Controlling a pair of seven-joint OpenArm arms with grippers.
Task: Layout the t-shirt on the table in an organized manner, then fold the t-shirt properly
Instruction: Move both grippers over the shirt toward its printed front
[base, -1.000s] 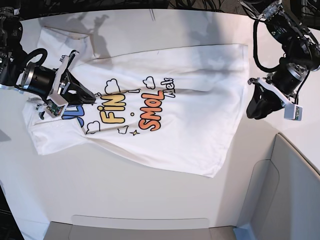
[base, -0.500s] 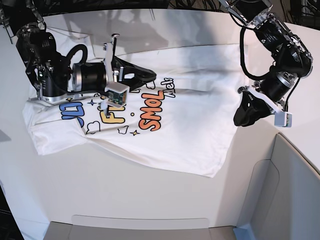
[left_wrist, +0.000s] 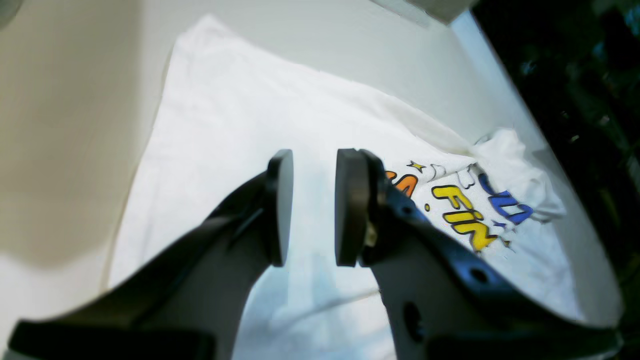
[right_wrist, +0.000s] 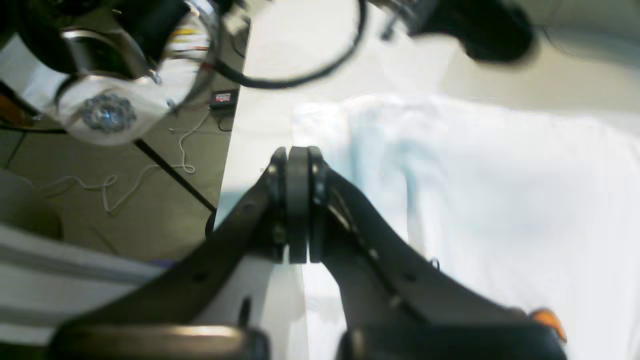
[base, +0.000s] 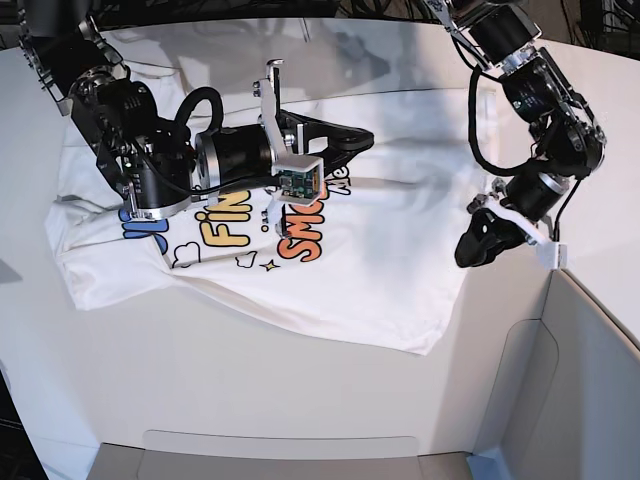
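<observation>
right gripper (base: 368, 135): pads pressed together on nothing; over the last second it has swung from the shirt's collar end to above its middle.
left gripper (base: 470, 250): jaws slightly apart, empty; has drifted in to just beside the hem edge.
t-shirt (base: 400, 240): print side up, skewed, spread on the table (base: 250, 380); one sleeve end bunched, faint crease across the body.
reading: both arms look to be repositioning; layout likely unfinished, folding not begun.
</observation>
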